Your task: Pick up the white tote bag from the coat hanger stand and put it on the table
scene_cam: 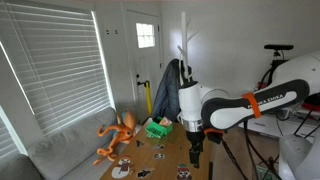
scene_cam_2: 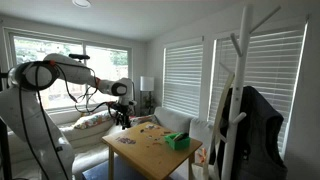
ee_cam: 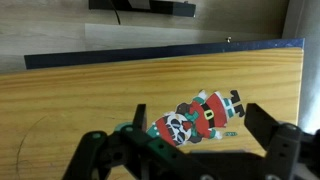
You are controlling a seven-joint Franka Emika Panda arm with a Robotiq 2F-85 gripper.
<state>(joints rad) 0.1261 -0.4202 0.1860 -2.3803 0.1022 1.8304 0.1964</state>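
The coat hanger stand is a white pole with prongs behind the table; it also shows in an exterior view. A dark jacket hangs on it. I cannot make out the white tote bag for sure; a pale shape low beside the stand may be it. My gripper points down over the brown wooden table, far from the stand. In the wrist view my gripper is open and empty, well above the table.
A flat Santa-panda figure lies on the table under the jaws. A bright green object sits near the table's far end. An orange toy lies on the grey sofa. Small cards are scattered on the table.
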